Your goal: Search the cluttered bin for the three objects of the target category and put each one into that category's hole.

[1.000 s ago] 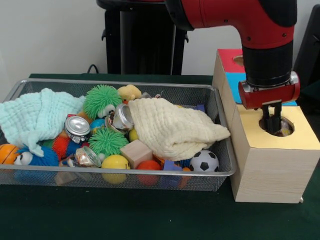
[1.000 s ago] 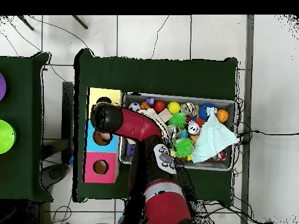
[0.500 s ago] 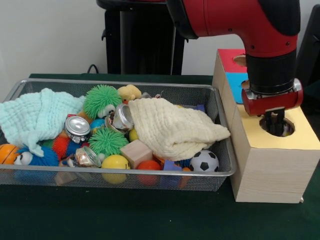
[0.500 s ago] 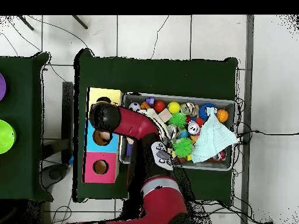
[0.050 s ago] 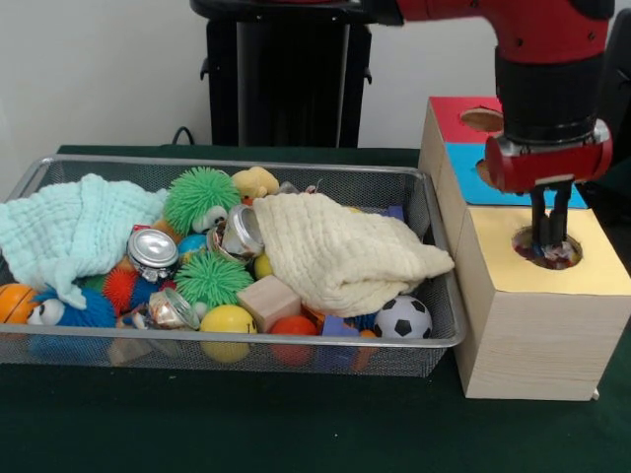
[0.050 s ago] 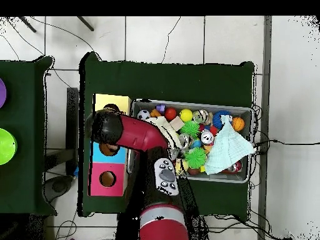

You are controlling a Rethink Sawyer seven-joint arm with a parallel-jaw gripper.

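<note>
My gripper (image 5: 548,236) hangs just above the round hole (image 5: 548,252) in the yellow top of the wooden box (image 5: 592,271). Its two fingers stand slightly apart with nothing between them. Something colourful lies inside that hole. The wire bin (image 5: 434,212) to the left holds several toys: two green spiky balls (image 5: 200,194), shiny metal cans (image 5: 153,248), a soccer ball (image 5: 402,317), a wooden block (image 5: 268,301) and a yellow ball (image 5: 227,320). In the overhead view the arm's wrist (image 6: 107,125) covers the gripper beside the yellow section (image 6: 111,100).
A cream cloth (image 5: 340,251) drapes over the bin's right half and a mint cloth (image 5: 69,227) over its left end. The box also has a blue section (image 5: 471,177) and a red section (image 5: 449,113), each with a hole. A black stand (image 5: 281,79) rises behind the bin.
The gripper has lifted out of the yellow hole and shifted slightly right. The arm has risen with it. The bin's contents have not moved.
</note>
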